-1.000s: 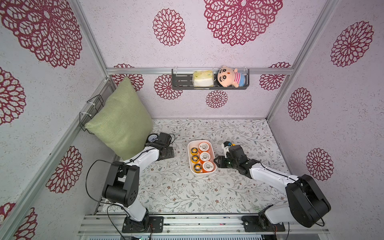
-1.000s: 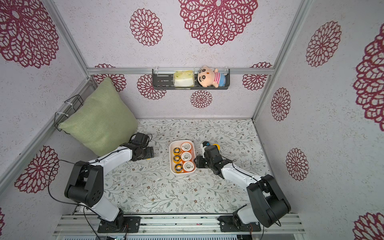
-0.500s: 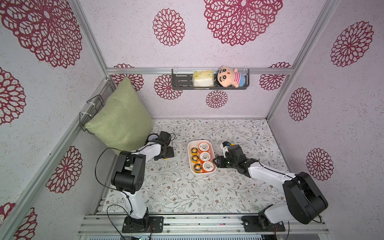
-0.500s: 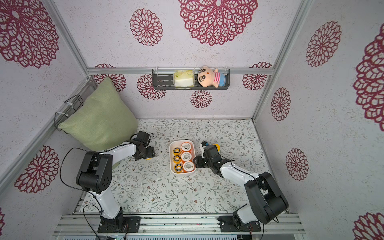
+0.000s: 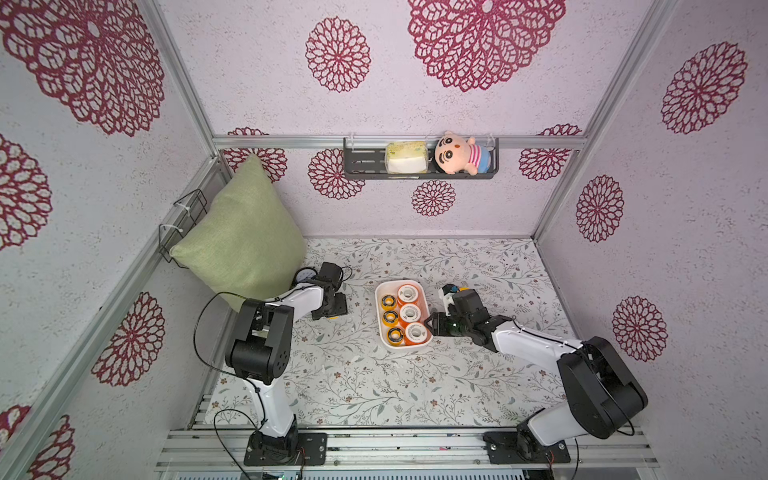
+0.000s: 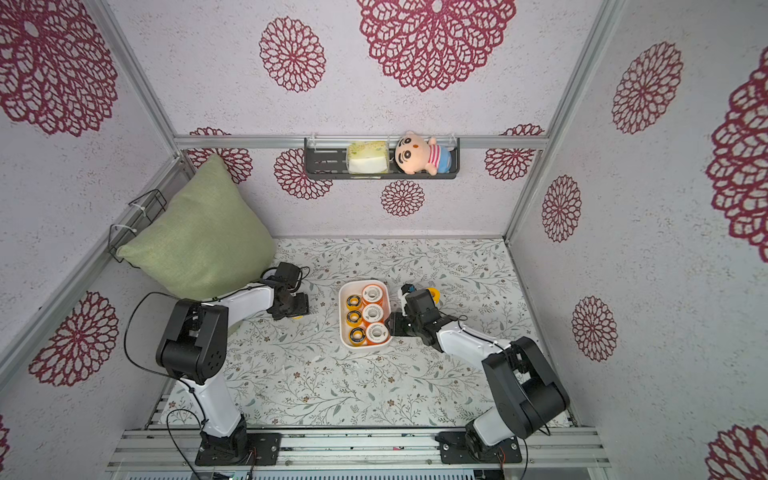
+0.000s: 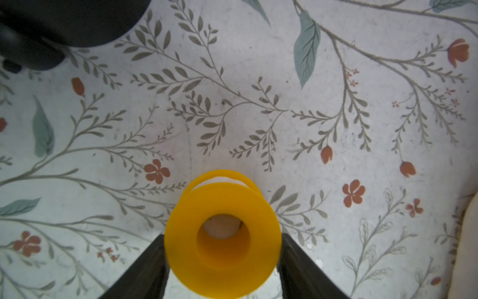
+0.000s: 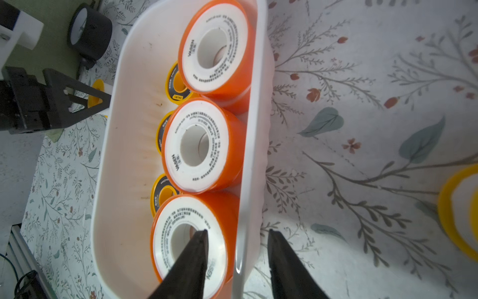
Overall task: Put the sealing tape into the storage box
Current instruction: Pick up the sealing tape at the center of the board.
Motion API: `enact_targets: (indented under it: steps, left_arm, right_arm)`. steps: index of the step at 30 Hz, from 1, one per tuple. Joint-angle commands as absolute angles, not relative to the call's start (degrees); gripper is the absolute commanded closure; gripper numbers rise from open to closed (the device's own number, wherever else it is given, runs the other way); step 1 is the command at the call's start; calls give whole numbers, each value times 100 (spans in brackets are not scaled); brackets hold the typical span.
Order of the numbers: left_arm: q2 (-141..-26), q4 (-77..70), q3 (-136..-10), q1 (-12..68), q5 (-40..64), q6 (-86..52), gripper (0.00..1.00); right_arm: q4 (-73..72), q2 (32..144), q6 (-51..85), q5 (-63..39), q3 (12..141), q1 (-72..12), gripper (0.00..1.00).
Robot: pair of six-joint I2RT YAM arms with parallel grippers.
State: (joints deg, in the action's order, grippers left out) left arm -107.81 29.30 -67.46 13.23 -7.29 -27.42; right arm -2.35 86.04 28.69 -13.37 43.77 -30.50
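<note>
The storage box (image 5: pixel 377 309) is a white tub in mid-floor, seen in both top views. It holds three orange, white-faced sealing tape spools (image 5: pixel 409 312) and three smaller yellow ones (image 5: pixel 390 318). My left gripper (image 7: pixel 222 235) is down on the floor left of the box, part open around a yellow spool (image 7: pixel 222 248) standing on end, a finger at either side of its rim. My right gripper (image 8: pixel 236 231) straddles the box's right wall (image 8: pixel 248 181). One finger is at the hole of the nearest orange spool (image 8: pixel 186 248), the other just outside the wall. Another yellow spool (image 6: pixel 434 293) lies behind the right wrist.
A black-rimmed gauge (image 5: pixel 305 275) stands just behind the left gripper, at the foot of a green cushion (image 5: pixel 245 241). On the back wall, a dark shelf (image 5: pixel 361 160) carries a doll and a sponge. Walls close in on three sides.
My left gripper has come down a little beside the gauge. Its jaws have narrowed onto the yellow spool. The right arm has sunk slightly; the box has not moved.
</note>
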Motion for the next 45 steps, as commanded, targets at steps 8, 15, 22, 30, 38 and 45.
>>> enact_targets:
  steps: [8,15,22,30,38,45]
  left_arm:
    - [-10890,2874,-6899,1292,-949,-2711,28]
    - [-11021,2892,-7031,1278,-954,-2692,27]
    - [-11061,2866,-7049,1266,-1004,-2697,31]
    - [-10880,2848,-6940,1261,-1016,-2756,43]
    - [-10398,2939,-6804,1364,-802,-2872,47]
    - [-10054,3173,-7020,1678,-679,-2937,46]
  right_arm:
    - [-222,8578,2891,-1468,4582,-3011,56]
    - [-185,8555,2873,-1477,4580,-3006,56]
    - [-168,8576,2856,-1494,4624,-3010,56]
    - [-95,8659,2914,-1319,4710,-3017,59]
    - [-97,8758,2997,-1071,4819,-3015,62]
    - [-132,8946,3046,-941,4903,-3016,68]
